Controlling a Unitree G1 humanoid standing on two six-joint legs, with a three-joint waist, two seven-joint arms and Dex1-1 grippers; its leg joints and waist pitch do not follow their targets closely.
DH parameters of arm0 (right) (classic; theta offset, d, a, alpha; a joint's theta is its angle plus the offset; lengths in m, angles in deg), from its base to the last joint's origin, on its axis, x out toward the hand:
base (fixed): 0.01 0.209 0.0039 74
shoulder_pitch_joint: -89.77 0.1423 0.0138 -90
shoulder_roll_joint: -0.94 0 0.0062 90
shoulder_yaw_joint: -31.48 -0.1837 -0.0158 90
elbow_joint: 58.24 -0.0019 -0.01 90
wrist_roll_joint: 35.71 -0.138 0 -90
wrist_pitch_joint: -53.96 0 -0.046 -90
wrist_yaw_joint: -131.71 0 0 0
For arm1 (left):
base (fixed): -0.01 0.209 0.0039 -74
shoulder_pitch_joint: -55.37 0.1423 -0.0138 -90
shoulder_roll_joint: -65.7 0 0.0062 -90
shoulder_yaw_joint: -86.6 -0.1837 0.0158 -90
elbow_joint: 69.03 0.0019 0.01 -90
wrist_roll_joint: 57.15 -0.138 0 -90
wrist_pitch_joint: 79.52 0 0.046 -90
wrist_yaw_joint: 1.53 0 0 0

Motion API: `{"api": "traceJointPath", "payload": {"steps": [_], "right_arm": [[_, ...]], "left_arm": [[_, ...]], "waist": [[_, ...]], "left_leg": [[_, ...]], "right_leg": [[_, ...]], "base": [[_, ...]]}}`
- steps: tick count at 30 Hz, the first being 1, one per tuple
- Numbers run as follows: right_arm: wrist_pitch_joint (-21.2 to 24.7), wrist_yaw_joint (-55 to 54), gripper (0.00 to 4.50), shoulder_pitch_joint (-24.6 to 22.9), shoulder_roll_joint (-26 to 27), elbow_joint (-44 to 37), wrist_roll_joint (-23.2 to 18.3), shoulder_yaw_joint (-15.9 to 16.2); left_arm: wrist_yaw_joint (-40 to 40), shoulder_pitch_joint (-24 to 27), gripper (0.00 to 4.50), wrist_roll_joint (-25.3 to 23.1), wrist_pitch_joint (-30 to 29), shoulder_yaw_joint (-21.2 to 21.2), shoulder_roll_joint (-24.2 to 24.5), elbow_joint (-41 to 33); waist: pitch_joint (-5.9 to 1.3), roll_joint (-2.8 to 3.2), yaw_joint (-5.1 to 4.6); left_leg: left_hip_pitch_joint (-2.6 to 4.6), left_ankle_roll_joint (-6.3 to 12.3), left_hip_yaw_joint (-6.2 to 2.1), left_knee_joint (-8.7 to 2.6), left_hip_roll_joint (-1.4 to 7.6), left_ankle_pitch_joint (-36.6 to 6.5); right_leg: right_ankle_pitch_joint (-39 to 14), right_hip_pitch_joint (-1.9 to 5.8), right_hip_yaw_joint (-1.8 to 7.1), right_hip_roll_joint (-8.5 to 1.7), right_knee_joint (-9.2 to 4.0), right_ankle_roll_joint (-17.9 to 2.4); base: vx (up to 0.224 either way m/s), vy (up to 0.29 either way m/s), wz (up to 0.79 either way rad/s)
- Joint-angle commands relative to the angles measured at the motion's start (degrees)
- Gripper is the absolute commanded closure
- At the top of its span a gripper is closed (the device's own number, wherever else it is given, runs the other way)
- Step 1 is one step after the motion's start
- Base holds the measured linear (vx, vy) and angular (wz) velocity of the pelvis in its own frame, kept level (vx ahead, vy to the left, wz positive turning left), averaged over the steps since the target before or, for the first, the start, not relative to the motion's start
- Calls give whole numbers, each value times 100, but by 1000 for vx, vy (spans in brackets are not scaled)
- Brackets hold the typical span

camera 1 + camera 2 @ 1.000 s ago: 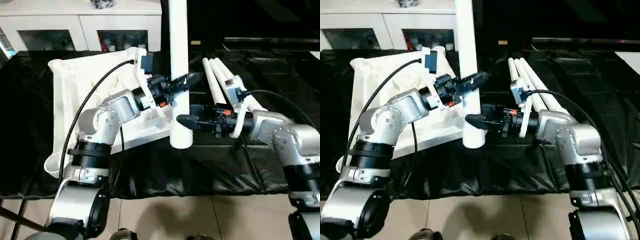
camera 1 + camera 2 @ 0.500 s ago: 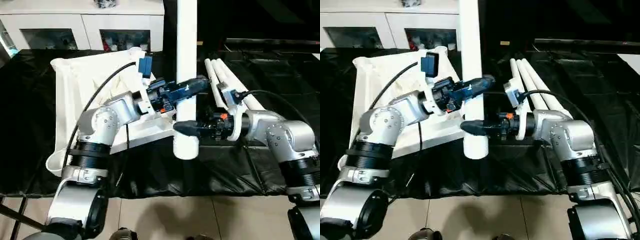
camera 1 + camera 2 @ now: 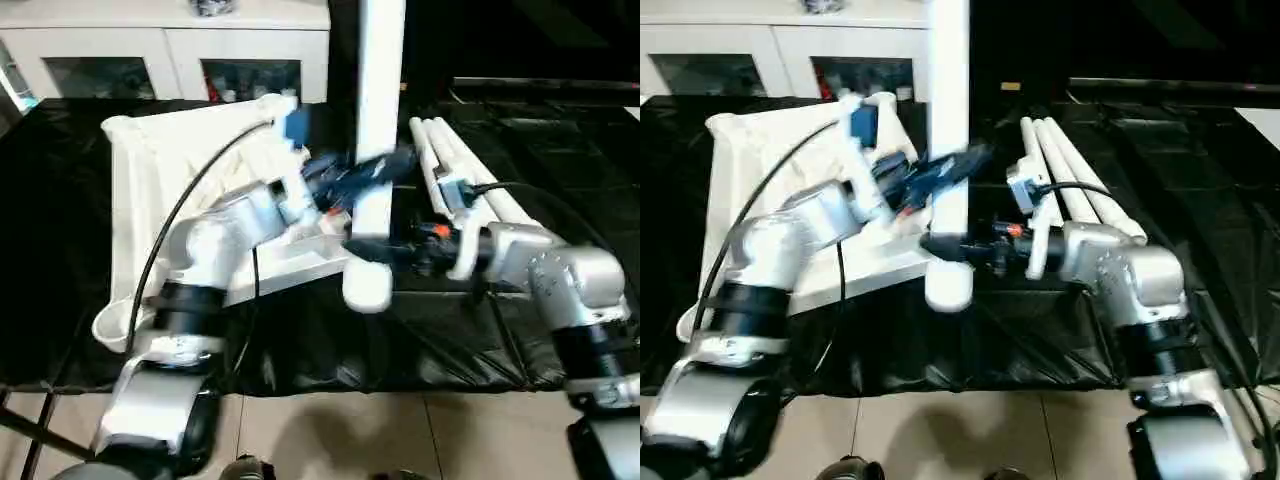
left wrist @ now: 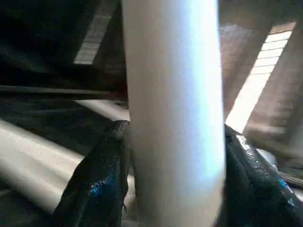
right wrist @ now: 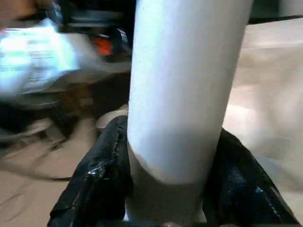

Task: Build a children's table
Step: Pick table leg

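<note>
One white tube leg point(image 3: 382, 80) of the children's table stands nearly upright over the table's front middle, its lower end point(image 3: 368, 285) hanging free. My left gripper point(image 3: 378, 168) is shut on the leg at mid-height, its black fingers point(image 4: 102, 182) pressing both sides. Lower down, my right gripper point(image 3: 362, 248) is shut on the same leg, with its fingers point(image 5: 102, 175) against the tube. The white rimmed tabletop point(image 3: 120, 200) lies at the left behind my left arm. Three more white legs point(image 3: 450, 150) lie side by side at the right.
A black cloth point(image 3: 60, 300) covers the work table, whose front edge point(image 3: 330, 385) runs above the tiled floor. A white cabinet point(image 3: 160, 50) stands behind. Cables run along both forearms.
My right gripper has closed on the leg's lower part. The leg has shifted slightly to the right, and my left arm is blurred with motion while still around the leg.
</note>
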Motion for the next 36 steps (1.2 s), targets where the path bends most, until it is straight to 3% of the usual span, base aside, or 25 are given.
{"api": "traceJointPath", "payload": {"steps": [1,3,5,7,10,13,20,22,25,27,36], "right_arm": [[-260,-332,263,-45,181,-400,116,54],[-344,-645,263,-85,307,-456,223,26],[-361,-739,263,-106,349,-498,255,36],[-378,-901,263,-145,408,-575,311,43],[-388,-1047,263,-199,454,-680,355,50],[-385,-1147,263,-228,481,-750,389,34],[-356,-1215,263,-261,472,-854,411,26],[-172,-1053,207,-251,415,-840,238,-6],[45,-728,187,-197,247,-733,17,-66],[42,-520,150,-146,85,-635,51,-7],[137,177,140,165,-394,-90,206,284]], "left_arm": [[1182,-94,186,-585,164,151,85,359],[1572,-95,186,-593,22,283,57,383],[1700,-82,218,-578,-7,343,34,354],[1812,-68,218,-559,-41,390,-8,293],[1695,-31,232,-505,-73,348,-88,211],[1560,32,240,-401,-130,295,-170,116],[1562,59,252,-190,-243,288,-216,-69],[1428,68,254,-238,-234,223,-173,-126],[1238,73,255,-249,-255,135,-129,-226],[1078,74,262,-285,-235,37,-74,-286],[725,58,266,-302,-261,-294,39,-452]], "waist": [[-482,-113,1],[-496,-91,-26],[-499,-99,-34],[-505,-84,-39],[-505,-77,-32],[-500,-51,-33],[-483,-70,-45],[-486,-71,-49],[-488,-74,-45],[-489,-67,-34],[-495,-85,-33]], "left_leg": [[185,31,-45,-414,141,-1122],[175,-15,-49,-406,116,-1113],[173,5,-44,-404,109,-1102],[178,82,-40,-393,123,-1035],[181,141,-36,-395,121,-1003],[201,130,-36,-398,126,-1102],[192,46,-44,-419,126,-1287],[194,62,-44,-414,127,-1270],[189,125,-42,-408,126,-1239],[190,138,-43,-406,131,-1178],[188,153,-37,-383,133,-1135]], "right_leg": [[-1635,296,118,-209,-433,-1051],[-1656,292,109,-205,-414,-980],[-1670,288,100,-195,-436,-983],[-1371,280,103,-186,-415,-1133],[-1242,288,103,-183,-404,-1188],[-1300,277,106,-179,-418,-1199],[-1573,274,108,-182,-440,-1093],[-1542,276,108,-182,-441,-1091],[-1477,284,110,-179,-440,-1097],[-1440,284,109,-178,-434,-1078],[-1327,296,106,-190,-407,-1254]], "base": [[0,0,0],[0,0,0],[0,0,0],[0,0,0],[0,0,0],[0,0,0],[0,0,0],[0,0,0],[0,0,0],[0,0,0],[0,0,0]]}}
